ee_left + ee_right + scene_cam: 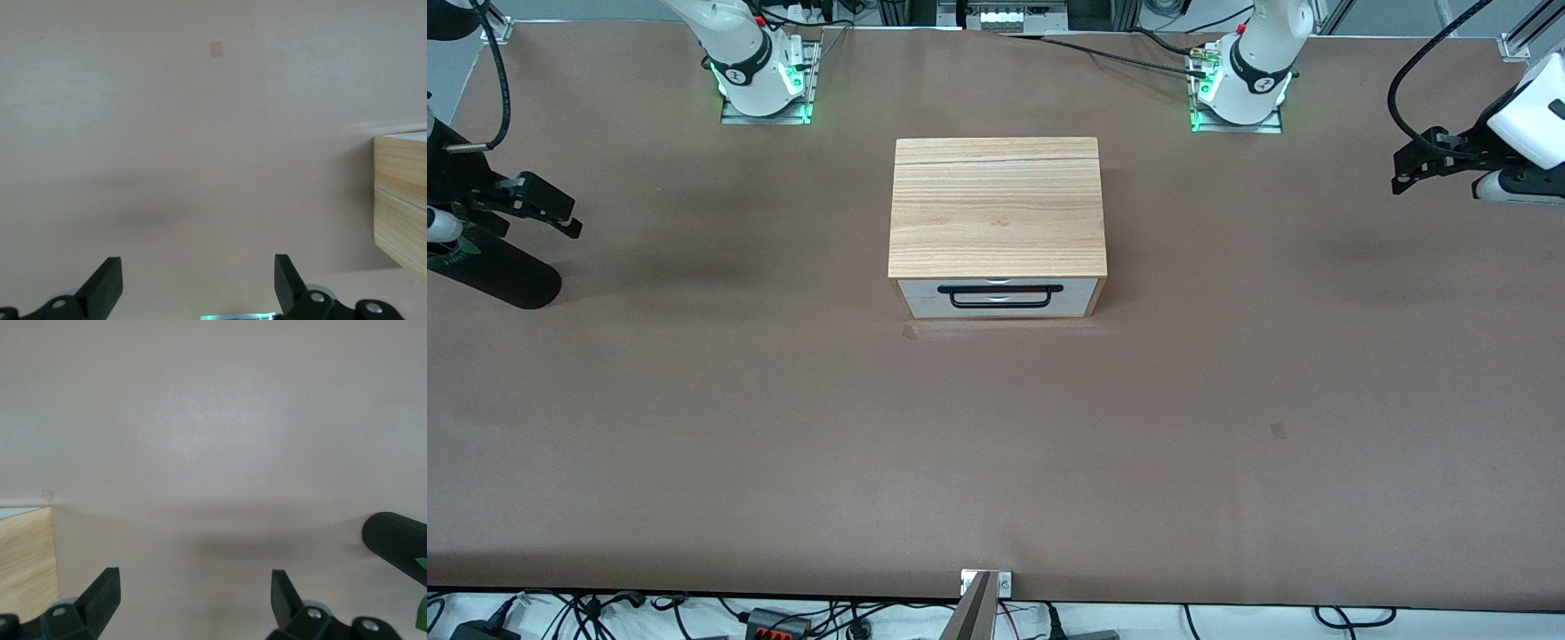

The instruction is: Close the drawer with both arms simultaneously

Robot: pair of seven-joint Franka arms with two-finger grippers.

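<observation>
Left end effector (1405, 173) hangs over bare desk (996, 444) at about three o'clock from the cabinet (996, 204), reading the clock with twelve toward the arm bases. In its wrist view, the left end effector (197, 267) has its fingers spread wide with nothing between them, and the cabinet's wooden side shows at the frame edge. The right end effector (569, 222) hangs at about nine o'clock, over the desk just beside the black vase (494, 271). It is equally wide open and empty in its own wrist view (193, 580).

The drawer (925, 298) sits at the cabinet's six o'clock face, nearest the front camera. Its white panel looks flush with the wooden frame or nearly so, and the black bar handle (1005, 296) stands clear. I judge it home, or within a hair of it.

If a final push is needed, I would bring both arms round to six o'clock, well clear of the vase. Fingertips should land on the white panel on either side of the handle at matched height. Pressing straight toward twelve o'clock at equal speed keeps the tray from racking and the light cabinet from sliding. Neither arm is waiting on the other; both are equally far from contact.
</observation>
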